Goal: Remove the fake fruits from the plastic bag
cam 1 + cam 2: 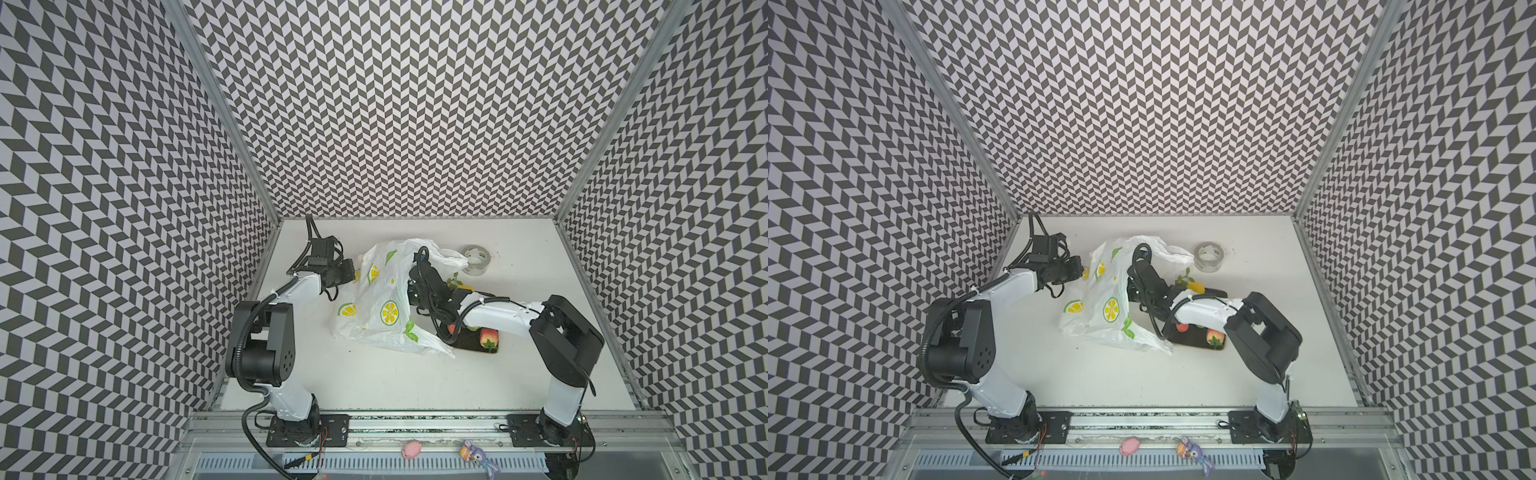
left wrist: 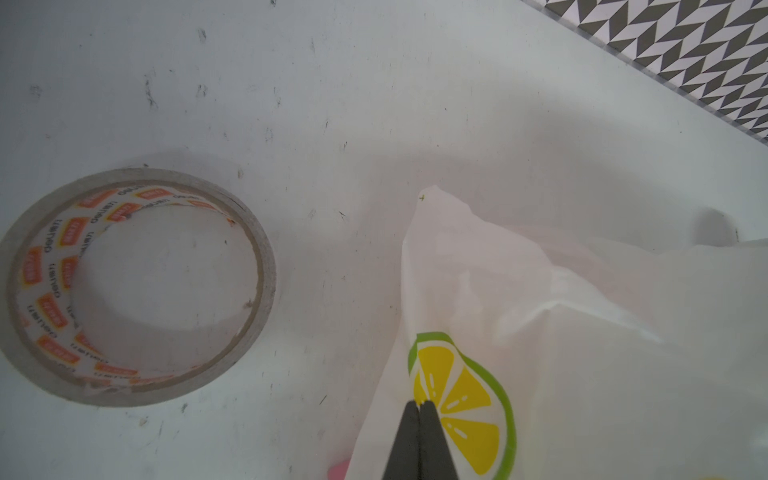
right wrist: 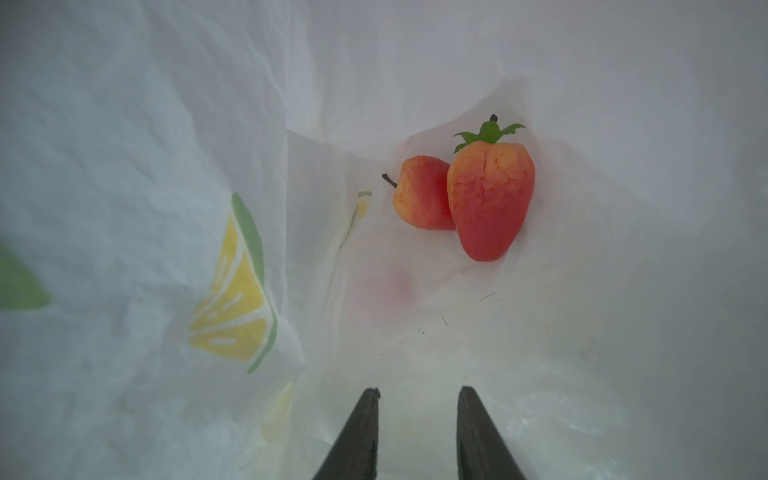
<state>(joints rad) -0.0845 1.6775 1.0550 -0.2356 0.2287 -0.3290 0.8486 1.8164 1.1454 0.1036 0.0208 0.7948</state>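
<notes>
White tabletop [image 1: 374, 382]; left fingers [image 2: 413, 419] tight on plastic bag [image 2: 582, 332], right fingers [image 3: 363, 428] slightly apart, empty.

Tally, top views and right wrist view:
- One plastic bag [image 1: 382, 299].
- Two strawberries: bagged strawberry [image 3: 490, 199]; tray strawberry [image 1: 488, 337], at the bag's 4 o'clock.
- Two pink-orange fruits: bagged pink-orange fruit [image 3: 422, 193]; tray pink-orange fruit [image 1: 1181, 327].
- One lemon [image 1: 1196, 286].
- One tray [image 1: 469, 345].
- One tape roll [image 1: 476, 259], at the bag's 2 o'clock.
</notes>
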